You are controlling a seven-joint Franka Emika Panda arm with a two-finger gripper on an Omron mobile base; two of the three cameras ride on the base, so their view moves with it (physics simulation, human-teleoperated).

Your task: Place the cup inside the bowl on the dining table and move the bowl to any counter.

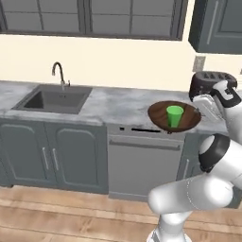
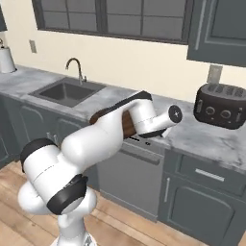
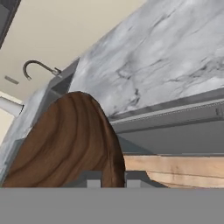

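Green cup (image 1: 174,115) sits upright inside the bowl (image 1: 174,116), so the first half of the task looks done. Bowl w/ cup is now at the wall-side counter (image 1: 118,105), right of the sink (image 1: 54,99) and in front of the toaster (image 1: 208,80), above the dishwasher panel (image 1: 144,163). Its near rim overhangs the counter's front edge in the left base view; can't tell from these pics whether the base is touching the marble or hanging just above it.

Jaws (image 3: 111,178) are clenched on the bowl's rim: the hand view has the two dark tips right at the wood edge, nearly together, w/ the bowl stretching away from them. Arm covers most of the bowl in the right base view.

Left to do, by my read: get the bowl fully onto the counter, further in from the edge, let go, back off.

Orientation: bowl is round, so no real long axis; it lies about level, opening up, maybe tipped a touch toward the room. Cup's long axis is vertical, mouth up, standing near the bowl's centre. Risk if the bowl tilts more on release: cup slides or topples.
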